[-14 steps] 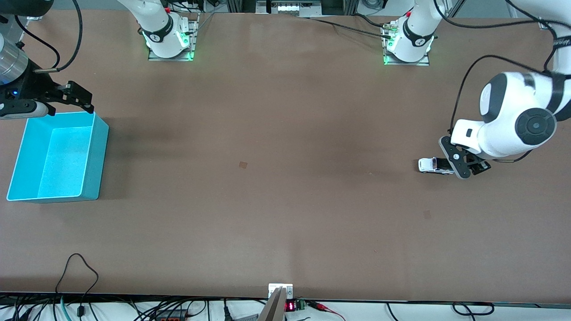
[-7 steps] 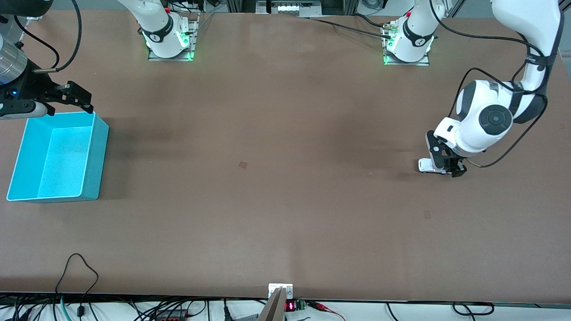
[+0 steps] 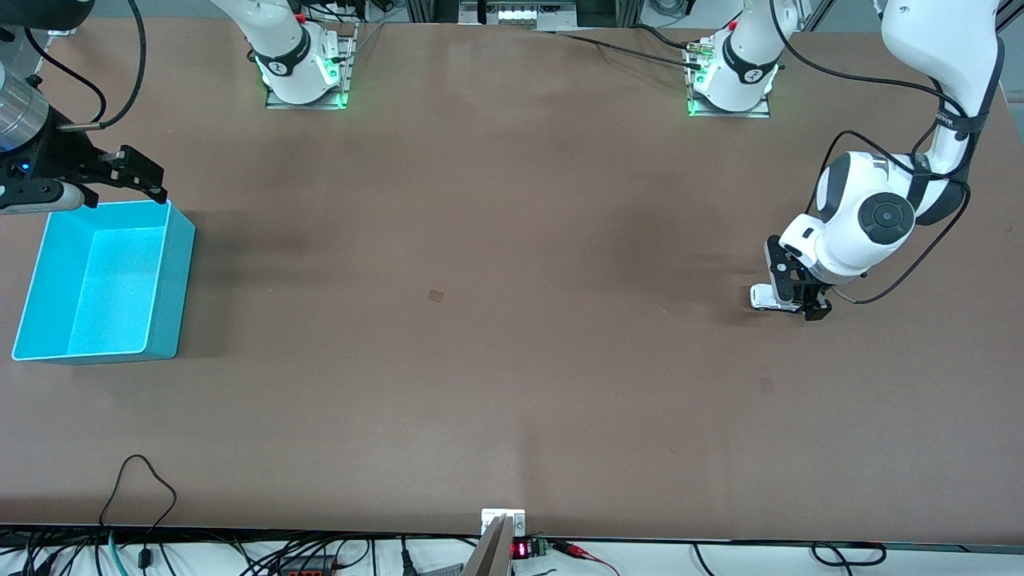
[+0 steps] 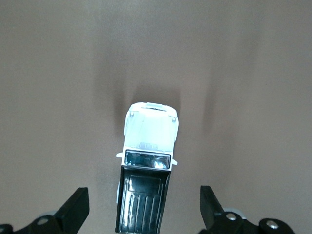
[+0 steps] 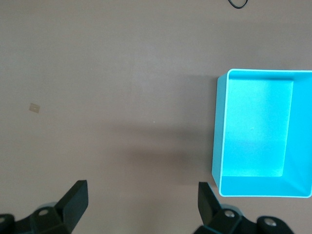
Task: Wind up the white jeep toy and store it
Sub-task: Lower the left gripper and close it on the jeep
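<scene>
Left wrist view shows the left gripper (image 4: 141, 214) spread wide, its fingers (image 4: 73, 212) standing on either side of the white jeep toy (image 4: 146, 168) and clear of it, gripping nothing. The jeep sits on the brown table (image 3: 512, 360) toward the left arm's end, with bare tabletop all around. At the right arm's end, the right gripper (image 3: 132, 180) waits with fingers wide apart and nothing between them, over the rim of the open turquoise bin (image 3: 180, 256).

One white jeep toy (image 3: 764, 297), one turquoise bin (image 3: 178, 272), two arms, apparently nothing else loose.
</scene>
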